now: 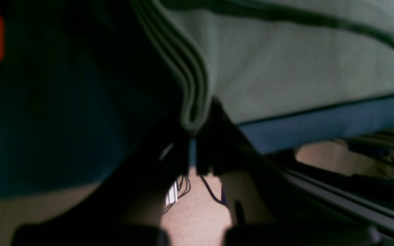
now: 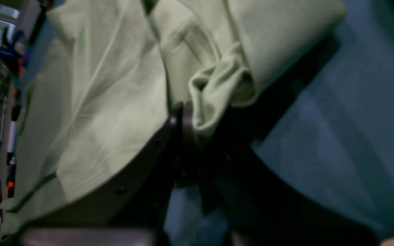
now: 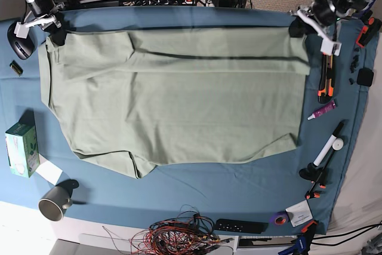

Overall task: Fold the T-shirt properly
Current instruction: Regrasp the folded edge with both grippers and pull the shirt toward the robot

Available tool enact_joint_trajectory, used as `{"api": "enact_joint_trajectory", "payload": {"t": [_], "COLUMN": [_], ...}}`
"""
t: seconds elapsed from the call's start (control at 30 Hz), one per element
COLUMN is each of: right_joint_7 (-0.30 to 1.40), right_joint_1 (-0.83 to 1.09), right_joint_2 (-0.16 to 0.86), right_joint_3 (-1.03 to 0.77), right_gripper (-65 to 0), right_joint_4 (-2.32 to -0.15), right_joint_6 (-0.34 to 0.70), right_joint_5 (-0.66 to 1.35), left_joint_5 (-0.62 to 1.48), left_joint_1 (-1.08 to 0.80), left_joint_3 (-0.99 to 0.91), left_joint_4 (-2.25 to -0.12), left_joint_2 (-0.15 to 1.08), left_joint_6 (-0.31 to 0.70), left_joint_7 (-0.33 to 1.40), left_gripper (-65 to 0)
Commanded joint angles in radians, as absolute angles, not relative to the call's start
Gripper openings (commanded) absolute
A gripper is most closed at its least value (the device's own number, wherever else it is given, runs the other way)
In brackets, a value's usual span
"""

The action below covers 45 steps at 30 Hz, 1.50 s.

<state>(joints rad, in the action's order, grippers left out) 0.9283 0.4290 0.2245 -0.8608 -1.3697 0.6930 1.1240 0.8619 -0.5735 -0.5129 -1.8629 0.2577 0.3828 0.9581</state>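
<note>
Two grippers pinch the T-shirt (image 3: 179, 106) at the far edge of the blue table cloth (image 3: 197, 186) — you have the left gripper (image 1: 193, 136) pressed together on a folded hem at one far corner, and the right gripper (image 2: 186, 126) squeezed on a bunched bit at the other. The shirt lies spread wide across the middle. If you lift one side faster, the fold may come out crooked. The right grip holds only a small wad — it could slip out, I think. Watch the marker (image 3: 329, 144) and knife (image 3: 324, 79) by the side edge.
</note>
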Motion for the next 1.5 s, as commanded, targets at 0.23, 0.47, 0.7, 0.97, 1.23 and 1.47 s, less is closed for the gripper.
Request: {"api": "enact_joint_trajectory", "payload": {"t": [0.23,0.47,0.7,0.97,1.23,1.47], "right_joint_7": [0.938,0.943,0.942,0.939,0.919,0.941], "right_joint_1": [0.501,0.561,0.565,0.565,0.566,0.569], "right_joint_2": [0.266,0.266,0.266,0.265,0.266,0.264], "right_joint_3": [-0.869,-0.918,-0.951,-0.951,-0.951,-1.024], "right_gripper": [-65.0,-65.0,-65.0,-65.0,-35.4,-35.4], "right_joint_4": [-1.381,-1.381,-1.381,-1.381,-1.381,-1.381], "right_joint_6": [0.696,0.696,0.696,0.698,0.698,0.698], "right_joint_5": [1.156,1.183,1.187,1.186,1.186,1.185], "left_joint_5": [0.891,0.898,0.898,0.897,0.859,0.815], "left_joint_1": [-0.617,-0.633,-0.643,-0.643,-0.643,-0.654], "left_joint_3": [-0.546,-0.546,-0.546,-0.546,-0.547,-0.588], "left_joint_4": [-1.889,-1.889,-1.889,-1.889,-1.889,-1.89], "left_joint_2": [0.268,0.269,0.269,0.269,0.269,0.27], "left_joint_6": [0.391,0.393,0.393,0.434,0.492,0.492], "left_joint_7": [0.953,0.966,0.968,0.968,0.969,0.973], "left_gripper": [-65.0,-65.0,-65.0,-58.4,-34.7,-34.7]}}
